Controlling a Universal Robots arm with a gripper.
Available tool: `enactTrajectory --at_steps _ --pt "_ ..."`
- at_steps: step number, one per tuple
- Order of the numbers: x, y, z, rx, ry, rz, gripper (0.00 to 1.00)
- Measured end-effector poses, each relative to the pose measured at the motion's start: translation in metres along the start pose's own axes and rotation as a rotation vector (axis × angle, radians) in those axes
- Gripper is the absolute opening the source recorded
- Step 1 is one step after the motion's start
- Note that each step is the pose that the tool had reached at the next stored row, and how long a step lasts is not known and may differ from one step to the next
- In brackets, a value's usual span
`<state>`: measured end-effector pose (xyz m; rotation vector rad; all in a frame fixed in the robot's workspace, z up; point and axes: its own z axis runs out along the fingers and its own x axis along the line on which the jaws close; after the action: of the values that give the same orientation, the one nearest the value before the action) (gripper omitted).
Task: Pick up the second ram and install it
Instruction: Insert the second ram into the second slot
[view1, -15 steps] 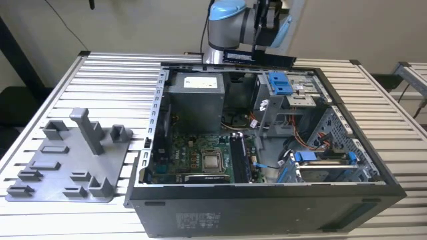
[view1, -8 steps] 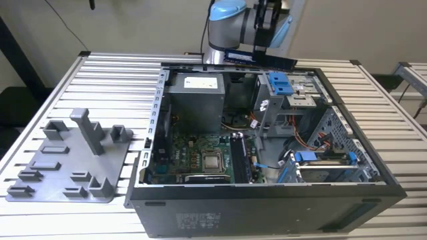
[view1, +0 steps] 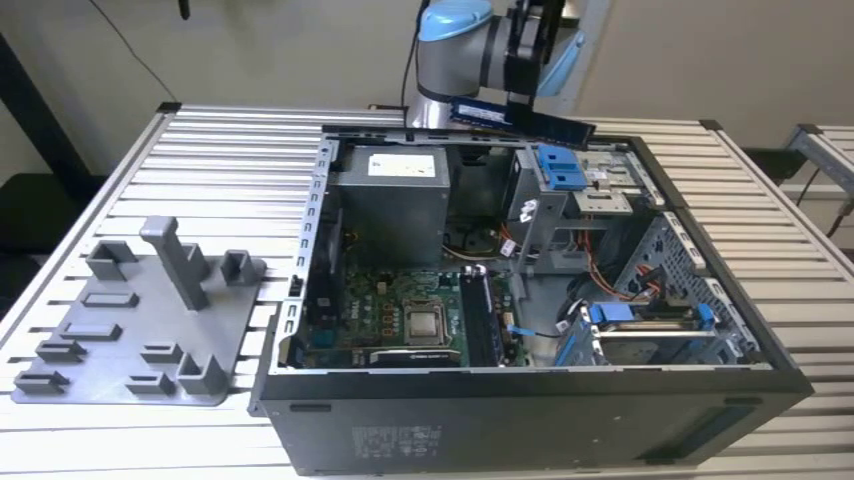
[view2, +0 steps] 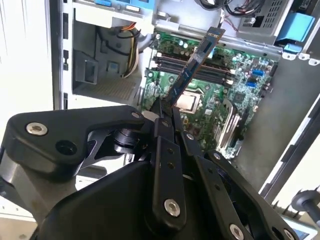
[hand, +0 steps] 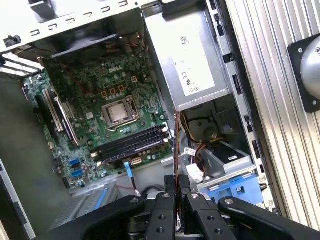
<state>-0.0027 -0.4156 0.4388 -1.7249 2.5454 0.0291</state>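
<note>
Holding the second ram (view1: 523, 117) high over the open computer case (view1: 534, 420), the claw (view2: 166, 107) is clamped tight on the stick (carry stage, nothing seated); installing calls for lining it up squarely with the memory slots (hand: 132, 142).

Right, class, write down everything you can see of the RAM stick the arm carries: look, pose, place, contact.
The RAM stick is a thin, long rectangular board, dark blue with darker chips and a pale patch. The end effector is shut on it, holding it in the air above the far edge of the open computer case, roughly level in the exterior view. In the second wrist view it juts out over the green motherboard. Nothing else touches it.
</note>
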Motion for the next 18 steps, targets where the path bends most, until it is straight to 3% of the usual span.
enactTrajectory --at_steps 18 --pt "0.0001 0.0 0.0021 0.016 0.0053 0.243 0.14"
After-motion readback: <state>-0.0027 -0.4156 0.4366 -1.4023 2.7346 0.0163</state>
